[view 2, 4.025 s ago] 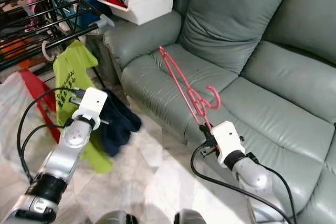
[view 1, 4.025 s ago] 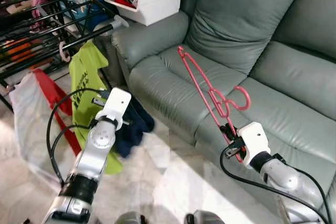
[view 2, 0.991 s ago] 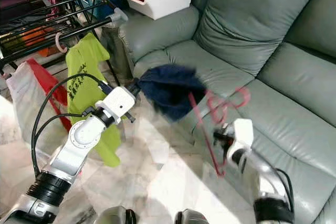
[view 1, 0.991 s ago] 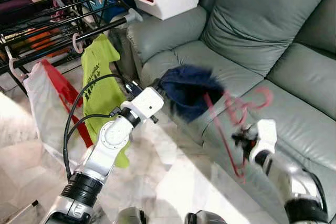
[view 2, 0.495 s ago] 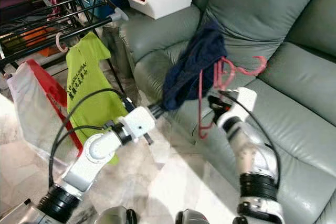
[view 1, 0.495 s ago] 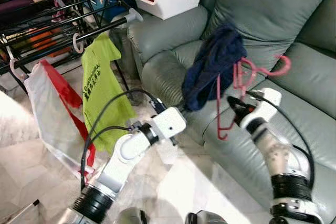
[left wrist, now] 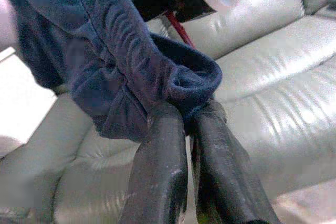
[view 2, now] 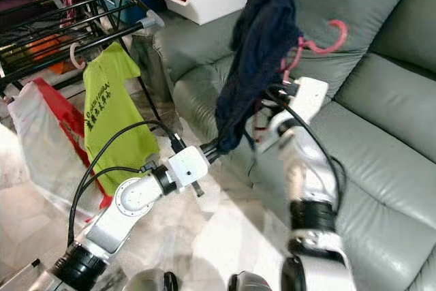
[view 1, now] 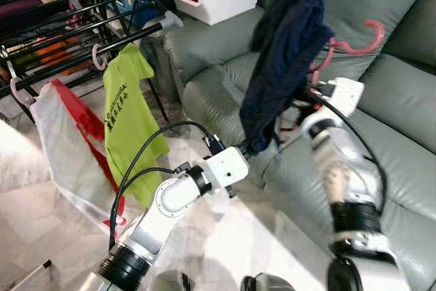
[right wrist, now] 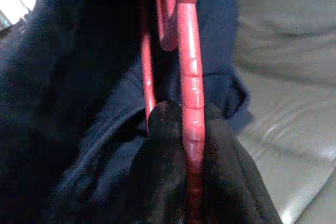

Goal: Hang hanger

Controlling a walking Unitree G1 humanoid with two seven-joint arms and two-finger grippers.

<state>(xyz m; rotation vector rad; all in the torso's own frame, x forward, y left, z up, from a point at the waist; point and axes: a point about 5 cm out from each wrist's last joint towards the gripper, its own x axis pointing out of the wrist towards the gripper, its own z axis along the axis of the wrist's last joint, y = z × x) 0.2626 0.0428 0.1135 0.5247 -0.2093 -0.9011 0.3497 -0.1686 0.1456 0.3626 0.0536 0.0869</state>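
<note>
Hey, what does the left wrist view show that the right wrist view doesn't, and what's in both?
Left wrist view: the left gripper pinches a folded edge of the navy garment, with the right arm's dark and white housing above it. Right wrist view: the right gripper is clamped on a bar of the red hanger, seen close up. Both show the navy garment, some red hanger and the grey-green sofa behind.

grey sofa, pale marble floor

Silver arms, white wrists, black cables, black fingers.
</note>
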